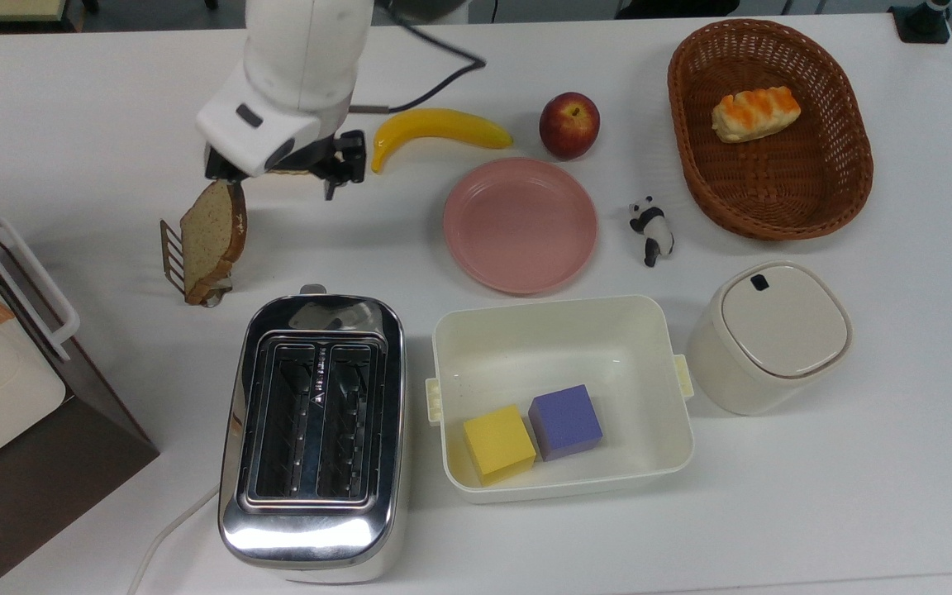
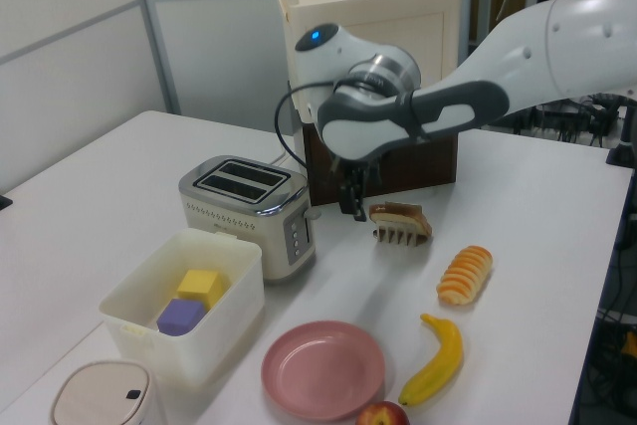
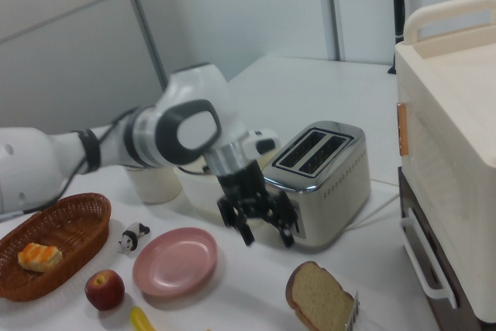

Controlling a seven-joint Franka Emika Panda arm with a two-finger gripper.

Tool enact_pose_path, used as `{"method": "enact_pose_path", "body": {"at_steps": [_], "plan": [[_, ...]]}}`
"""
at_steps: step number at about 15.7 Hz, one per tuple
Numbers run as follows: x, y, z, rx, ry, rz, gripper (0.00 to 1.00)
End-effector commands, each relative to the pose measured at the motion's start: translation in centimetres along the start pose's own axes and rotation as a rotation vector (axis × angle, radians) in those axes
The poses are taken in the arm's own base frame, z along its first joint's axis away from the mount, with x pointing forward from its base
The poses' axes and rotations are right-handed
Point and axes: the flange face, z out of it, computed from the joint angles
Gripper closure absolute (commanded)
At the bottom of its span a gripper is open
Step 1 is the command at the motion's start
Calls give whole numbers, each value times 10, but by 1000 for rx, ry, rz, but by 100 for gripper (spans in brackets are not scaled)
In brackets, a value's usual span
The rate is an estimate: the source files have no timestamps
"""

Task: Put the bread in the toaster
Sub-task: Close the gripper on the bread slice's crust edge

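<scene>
A wide white tabletop (image 1: 856,496) carries everything here, with a brown-and-cream cabinet (image 2: 373,67) at one edge. The bread (image 1: 213,235) stands on edge, leaning in a small wire toast rack (image 1: 172,256), its rounded crust top tipped toward the top view's upper right and its broad speckled face turned to the top view's left. The toaster (image 1: 313,438) sits just below it in the top view, close to the slice, its long slots running from top to bottom of that view. The end effector (image 3: 263,226) hangs above the tabletop beside the bread's top edge, fingers (image 3: 246,234) spread apart and holding nothing. A pink plate (image 1: 520,225) lies to the top view's right.
</scene>
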Motion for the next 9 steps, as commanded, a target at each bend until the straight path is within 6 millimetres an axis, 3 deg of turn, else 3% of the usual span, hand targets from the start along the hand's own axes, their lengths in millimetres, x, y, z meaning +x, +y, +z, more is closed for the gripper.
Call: {"method": "enact_pose_path", "body": {"at_steps": [1, 4, 6, 7, 8, 9], "plan": [[1, 18, 37, -38, -60, -68, 3], [3, 30, 60, -55, -58, -63, 7], [6, 29, 70, -74, -62, -79, 23], [6, 30, 71, -82, -64, -82, 35], [6, 32, 71, -82, -60, -82, 55], [5, 36, 69, -81, -57, -90, 86]]}}
